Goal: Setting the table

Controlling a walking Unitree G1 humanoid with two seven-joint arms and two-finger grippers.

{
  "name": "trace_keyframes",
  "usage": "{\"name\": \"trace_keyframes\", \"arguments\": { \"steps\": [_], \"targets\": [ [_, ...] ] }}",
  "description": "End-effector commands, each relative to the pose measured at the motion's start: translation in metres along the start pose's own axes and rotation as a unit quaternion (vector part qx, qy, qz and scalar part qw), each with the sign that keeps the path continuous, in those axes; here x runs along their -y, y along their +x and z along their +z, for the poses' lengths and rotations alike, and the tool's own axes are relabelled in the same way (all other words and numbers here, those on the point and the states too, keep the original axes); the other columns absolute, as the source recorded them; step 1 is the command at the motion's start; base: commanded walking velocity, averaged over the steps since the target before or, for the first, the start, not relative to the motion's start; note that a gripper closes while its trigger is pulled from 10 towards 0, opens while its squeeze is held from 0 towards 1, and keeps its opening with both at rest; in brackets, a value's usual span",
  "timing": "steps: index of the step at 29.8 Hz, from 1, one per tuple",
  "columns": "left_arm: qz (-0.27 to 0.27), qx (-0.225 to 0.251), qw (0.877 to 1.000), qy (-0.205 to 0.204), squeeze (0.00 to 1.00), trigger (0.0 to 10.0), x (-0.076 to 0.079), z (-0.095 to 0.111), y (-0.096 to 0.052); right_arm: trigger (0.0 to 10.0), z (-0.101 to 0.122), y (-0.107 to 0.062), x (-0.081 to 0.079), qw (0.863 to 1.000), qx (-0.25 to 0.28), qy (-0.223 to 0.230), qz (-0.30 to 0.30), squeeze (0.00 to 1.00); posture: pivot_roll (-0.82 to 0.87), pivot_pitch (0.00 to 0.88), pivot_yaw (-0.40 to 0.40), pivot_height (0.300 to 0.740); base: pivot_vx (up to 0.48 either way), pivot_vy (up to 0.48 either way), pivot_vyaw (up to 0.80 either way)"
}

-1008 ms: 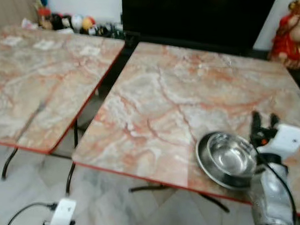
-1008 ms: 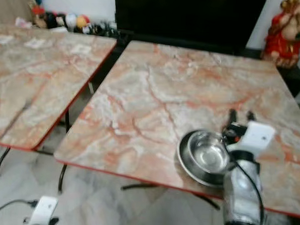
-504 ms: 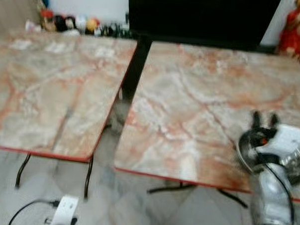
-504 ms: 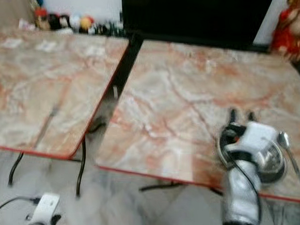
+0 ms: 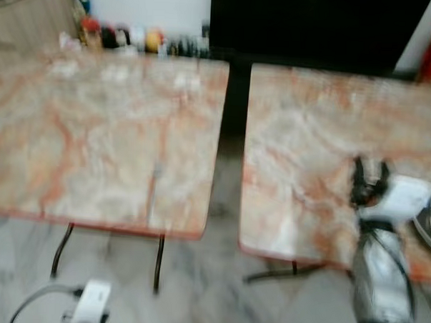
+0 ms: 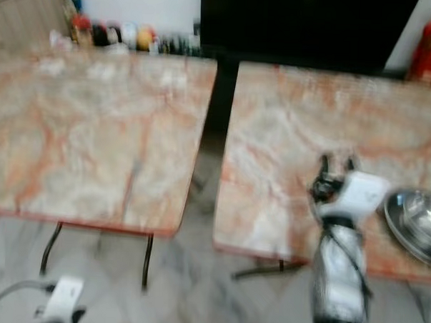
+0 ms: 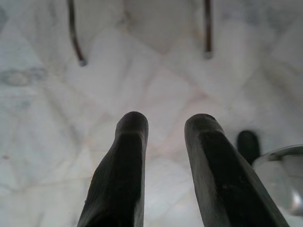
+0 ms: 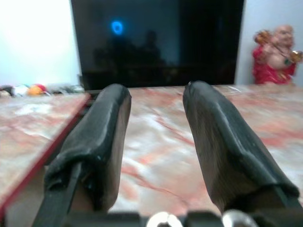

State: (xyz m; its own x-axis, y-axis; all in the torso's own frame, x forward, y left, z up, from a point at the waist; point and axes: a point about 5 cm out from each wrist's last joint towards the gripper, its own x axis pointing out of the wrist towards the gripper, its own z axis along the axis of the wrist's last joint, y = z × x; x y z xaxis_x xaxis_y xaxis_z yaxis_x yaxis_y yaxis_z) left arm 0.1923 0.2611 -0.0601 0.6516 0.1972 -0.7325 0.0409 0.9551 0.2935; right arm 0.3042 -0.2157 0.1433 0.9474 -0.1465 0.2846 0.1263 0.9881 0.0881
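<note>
Steel bowl (image 6: 416, 226) sitting on the right counter (image 6: 288, 136) near its front edge, lying just right of the right gripper (image 6: 334, 169), whose fingers are hanging spread and empty; left gripper (image 7: 165, 142) likewise released, pointing at floor

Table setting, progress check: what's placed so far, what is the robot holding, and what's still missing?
Done: one steel bowl sits on the right marble table, near its front edge. In hand: nothing; the right end effector hovers open and empty above that table, left of the bowl, and the left end effector hangs open over the floor. Left: the left marble table shows no dishes, though the head views are blurred.
</note>
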Motion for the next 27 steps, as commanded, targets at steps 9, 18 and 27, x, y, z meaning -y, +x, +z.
{"name": "trace_keyframes", "arguments": {
  "steps": [9,18,27],
  "targets": [
    [-0.005,0.0,1.0,-0.004,0.0,10.0,0.004,0.001,0.0,10.0,-0.002,-0.003,0.004,1.0,-0.004,0.0,-0.005,0.0,0.1,0.0,-0.015,0.74,0.0,0.48,0.0],
    [-0.001,0.0,1.0,-0.007,0.0,10.0,0.002,0.0,0.0,10.0,-0.004,-0.004,0.0,1.0,-0.007,0.006,-0.002,0.0,0.11,0.0,-0.016,0.74,0.0,0.48,0.0],
    [-0.003,0.002,1.0,-0.006,0.0,10.0,0.001,0.0,0.0,10.0,-0.008,-0.006,-0.003,1.0,-0.014,0.01,-0.002,0.0,0.11,0.0,-0.012,0.74,0.0,0.16,0.0]
  ]
}}
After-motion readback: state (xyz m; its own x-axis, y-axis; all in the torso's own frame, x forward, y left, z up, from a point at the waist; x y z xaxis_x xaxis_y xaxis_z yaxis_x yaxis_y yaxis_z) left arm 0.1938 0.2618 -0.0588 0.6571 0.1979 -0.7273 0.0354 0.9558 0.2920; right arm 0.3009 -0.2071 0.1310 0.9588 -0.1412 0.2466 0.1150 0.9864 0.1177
